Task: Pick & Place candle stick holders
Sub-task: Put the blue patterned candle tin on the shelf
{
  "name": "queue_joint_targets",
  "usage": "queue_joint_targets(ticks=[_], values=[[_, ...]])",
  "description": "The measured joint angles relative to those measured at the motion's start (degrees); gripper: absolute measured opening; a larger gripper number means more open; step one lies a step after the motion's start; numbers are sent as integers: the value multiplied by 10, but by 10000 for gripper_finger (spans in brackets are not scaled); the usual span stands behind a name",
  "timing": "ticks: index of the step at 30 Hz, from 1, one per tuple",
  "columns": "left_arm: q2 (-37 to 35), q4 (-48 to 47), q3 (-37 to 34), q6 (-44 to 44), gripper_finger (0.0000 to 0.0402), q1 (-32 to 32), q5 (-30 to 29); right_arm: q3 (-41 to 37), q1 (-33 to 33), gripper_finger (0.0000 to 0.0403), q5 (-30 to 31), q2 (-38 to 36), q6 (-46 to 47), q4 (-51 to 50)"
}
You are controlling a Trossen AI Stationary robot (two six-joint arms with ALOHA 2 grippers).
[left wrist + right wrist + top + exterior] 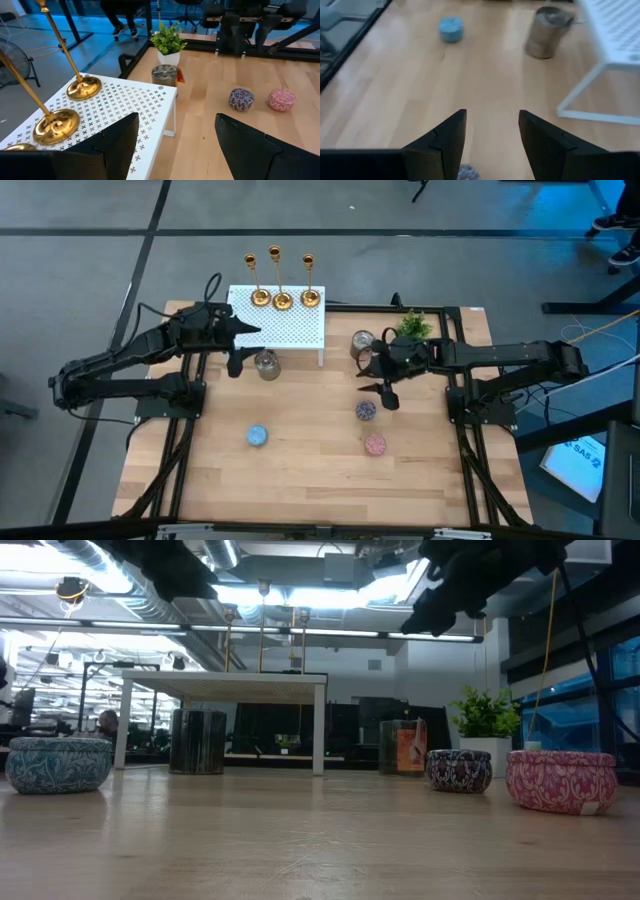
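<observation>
Candle stick holders [283,298] look top-heavy, slick: pinch thin stem low. Left gripper [175,145], right gripper [492,135] both part open, empty.

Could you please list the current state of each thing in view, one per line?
Candle stick holders: three, upright in a row on the white rack.
Left claw: open, empty, near the rack's front edge.
Right claw: open, empty, above the table.
Silver tin: upright beside the rack.
</observation>
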Motion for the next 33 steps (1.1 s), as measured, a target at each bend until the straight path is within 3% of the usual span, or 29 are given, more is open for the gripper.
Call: queue_joint_targets(ticks=[10,21,33], values=[[0,-4,-28,-1,260,-2,-21,-25,3,186,-4,-10,60,-29],[0,13,-41,-2,260,-2,-21,-212,20,186,116,-103,113,215],[0,27,-41,-3,260,-2,-21,-357,20,186,119,-221,116,345]])
